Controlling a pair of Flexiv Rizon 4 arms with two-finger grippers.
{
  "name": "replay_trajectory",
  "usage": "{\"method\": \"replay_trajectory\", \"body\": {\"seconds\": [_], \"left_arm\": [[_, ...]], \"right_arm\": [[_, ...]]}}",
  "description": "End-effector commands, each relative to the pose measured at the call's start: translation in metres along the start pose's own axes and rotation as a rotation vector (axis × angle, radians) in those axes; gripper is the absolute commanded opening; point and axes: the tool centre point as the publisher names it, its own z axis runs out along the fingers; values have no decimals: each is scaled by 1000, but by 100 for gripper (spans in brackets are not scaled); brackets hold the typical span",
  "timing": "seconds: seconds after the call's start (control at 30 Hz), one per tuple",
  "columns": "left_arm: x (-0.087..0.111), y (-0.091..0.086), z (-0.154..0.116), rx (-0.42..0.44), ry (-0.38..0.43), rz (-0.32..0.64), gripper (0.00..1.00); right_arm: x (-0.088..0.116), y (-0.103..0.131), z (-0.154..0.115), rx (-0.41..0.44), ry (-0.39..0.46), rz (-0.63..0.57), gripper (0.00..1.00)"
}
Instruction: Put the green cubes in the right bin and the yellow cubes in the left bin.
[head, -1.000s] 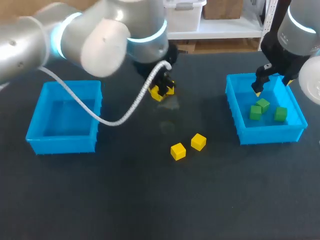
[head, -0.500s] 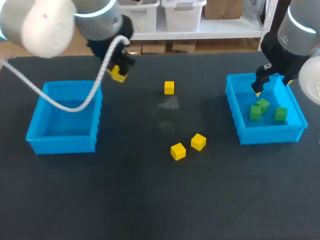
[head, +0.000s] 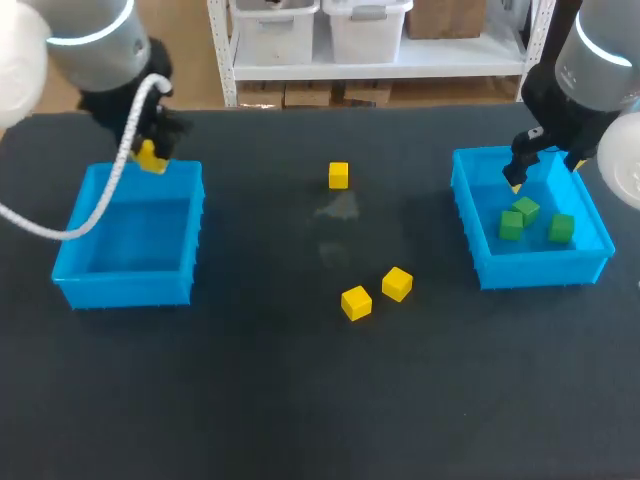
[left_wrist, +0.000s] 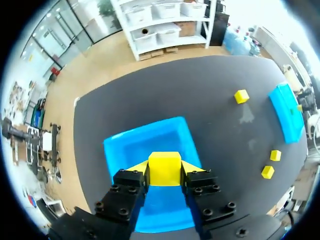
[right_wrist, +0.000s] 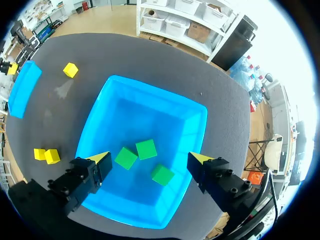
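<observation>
Left arm far left, left gripper (left_wrist: 164, 170) pointing down, fingers clamped on yellow cube (left_wrist: 164, 165). Right arm far right, right gripper (right_wrist: 150, 160) pointing down, fingers spread wide.

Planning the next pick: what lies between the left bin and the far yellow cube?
Nothing; the head view shows bare table between the left bin and the far yellow cube.

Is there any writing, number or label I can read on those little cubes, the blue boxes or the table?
No readable text anywhere.
Yellow cubes on the table: plain faces, no print.
Held yellow cube in the left end effector: plain.
Green cubes: plain.
Left bin and right bin: plain blue, no labels.
Table: dark, unmarked.
</observation>
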Motion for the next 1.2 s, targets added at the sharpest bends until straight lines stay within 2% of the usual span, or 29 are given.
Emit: {"method": "replay_trajectory", "body": {"seconds": [0.03,0.17,0.2,0.27,0.3,0.5,0.67,0.97,1.2], "left_arm": [[17,17,8,9,-60,-24,0],[25,23,19,0,-37,-33,0],[26,25,21,-5,-32,-40,28],[28,26,24,-8,-29,-37,66],[28,26,24,-9,-28,-37,100],[25,21,22,-2,-35,-28,100],[12,8,12,33,-73,14,100],[-25,-23,-1,67,-103,168,100],[-58,-59,2,96,-105,293,100]], "right_arm": [[1,0,0,2,-3,1,100],[1,0,0,2,-3,1,100],[1,0,0,2,-3,1,100],[1,0,0,2,-3,1,100],[1,0,0,2,-3,1,100],[1,0,0,2,-3,1,100],[1,0,0,2,-3,1,100],[1,0,0,2,-3,1,100],[1,0,0,2,-3,1,100]]}}
